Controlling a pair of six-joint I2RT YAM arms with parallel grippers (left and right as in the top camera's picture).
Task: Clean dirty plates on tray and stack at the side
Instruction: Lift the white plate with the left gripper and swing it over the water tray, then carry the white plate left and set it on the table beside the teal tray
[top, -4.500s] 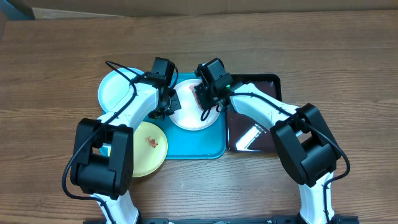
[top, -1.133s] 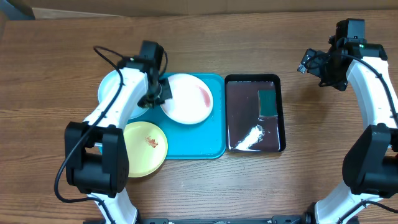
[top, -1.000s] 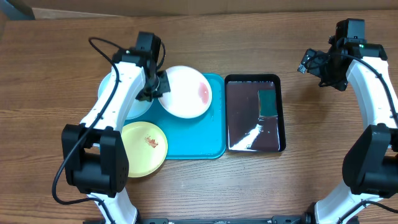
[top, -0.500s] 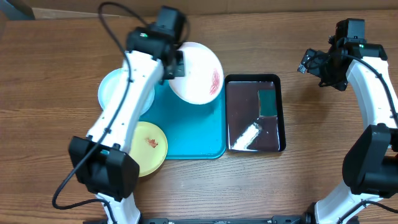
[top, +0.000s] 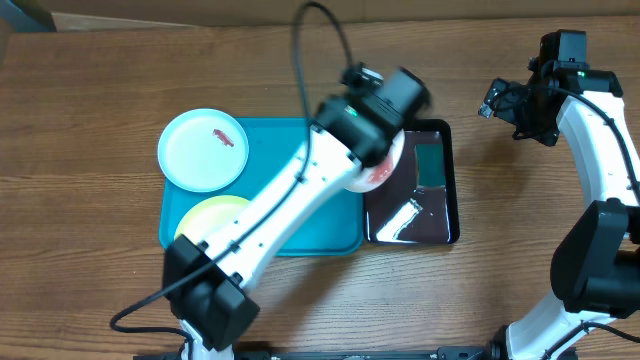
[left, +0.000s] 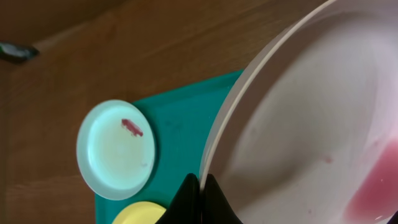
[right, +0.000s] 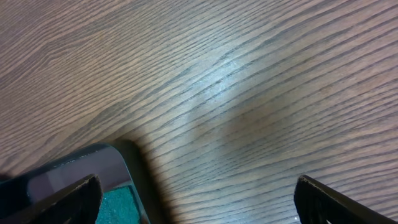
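Yellow plate (top: 212, 212): nearest item, flat in the near-left corner of the tray (top: 285, 150), partly hidden under the left arm. Tray: turquoise, flat on the table (top: 90, 250), left of centre. Dark tray (top: 445, 205): glossy, just beside the tray's right edge, holding a green sponge (top: 432, 165) at its far right. White plate (left: 298, 124): lifted clear of both trays and hanging over the line where they meet, mostly covered by the arm in the overhead view; a red smear (left: 372, 190) shows on its face. Left gripper (left: 199, 186): clamped tight on the white plate's rim, fingers pinched together at the edge. Blue plate (top: 203, 150): flat on the tray's far-left corner, its edge reaching slightly past the tray onto the table, well apart from the held plate; a short red streak (top: 222, 137) lies on its far side. Right gripper (right: 198, 182): jaws spread wide with nothing between them, above bare table past the dark tray's far-right corner, well apart from all three plates; that corner and a strip of the sponge show at the lower left of the wrist view.
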